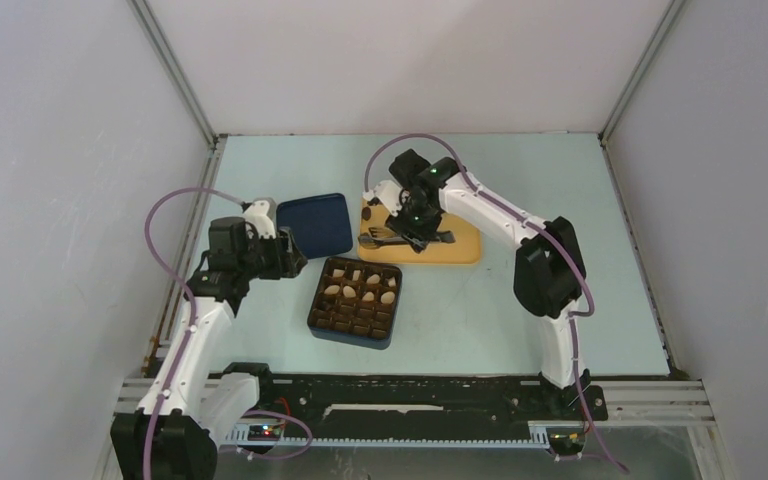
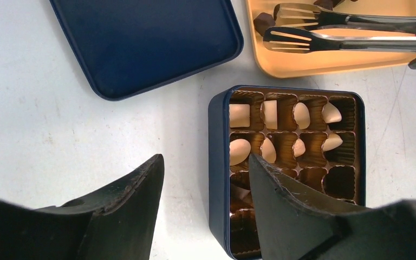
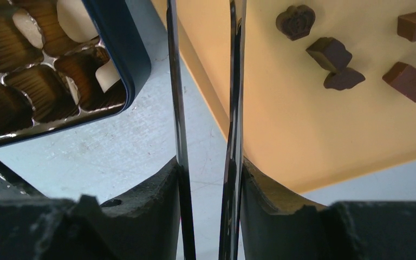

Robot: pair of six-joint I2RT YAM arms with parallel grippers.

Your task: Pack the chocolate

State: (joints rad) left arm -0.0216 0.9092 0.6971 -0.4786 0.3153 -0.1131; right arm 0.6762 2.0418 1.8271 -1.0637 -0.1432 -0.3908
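Cream-white chocolate [image 2: 240, 115] fills several cells of the brown insert in the dark blue box [image 2: 218, 179], also visible from above [image 1: 355, 340]. Dark chocolate [image 3: 329, 54] lies in several pieces on the orange tray [image 3: 281, 124]. My right gripper [image 3: 210, 165] is shut on the metal tongs [image 3: 176, 81], whose forked tips [image 2: 303, 40] reach over the tray's left end beside one dark piece [image 2: 262, 23]. My left gripper [image 2: 205, 157] is open and is held above the table, left of the box, with neither finger over the cells.
The box's dark blue lid [image 2: 146, 43] lies flat on the table behind and left of the box, seen from above [image 1: 315, 224]. The orange tray [image 1: 460, 245] sits behind and right of the box. Grey walls enclose the table.
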